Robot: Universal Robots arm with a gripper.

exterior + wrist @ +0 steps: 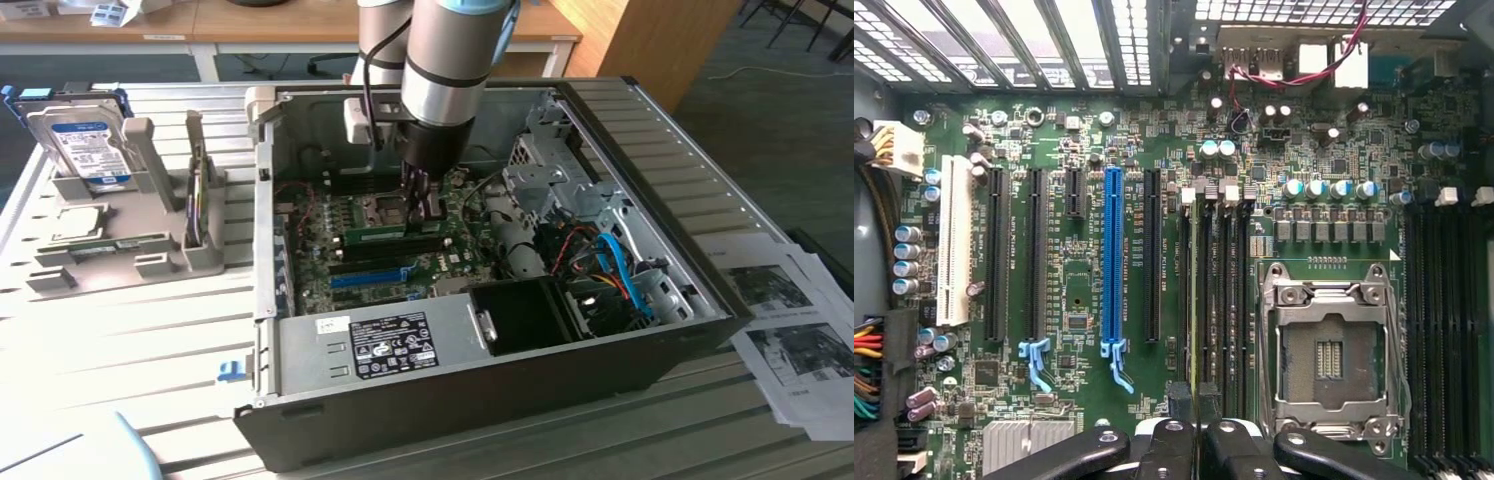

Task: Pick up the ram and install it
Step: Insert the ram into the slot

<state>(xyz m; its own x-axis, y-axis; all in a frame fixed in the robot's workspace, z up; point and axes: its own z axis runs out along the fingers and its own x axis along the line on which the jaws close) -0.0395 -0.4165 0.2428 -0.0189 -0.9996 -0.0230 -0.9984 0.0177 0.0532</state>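
The ram [378,232] is a thin green strip standing on edge in one of the black memory slots on the motherboard, inside the open computer case. In the wrist view the ram [1193,300] shows edge-on as a thin line running along the slot beside the CPU socket [1329,350]. My gripper [424,212] reaches straight down into the case partway along the strip. Its black fingertips [1181,402] are drawn close together on the strip between its two ends, so the gripper [1197,405] is shut on the ram.
A long blue slot [1113,260] and black slots lie beside the memory slots. Case walls [667,200], the drive cage and cables [614,265] surround the board. At the exterior view's left, a grey holder [120,260] carries a hard drive [83,145]. Papers [787,330] lie at the right.
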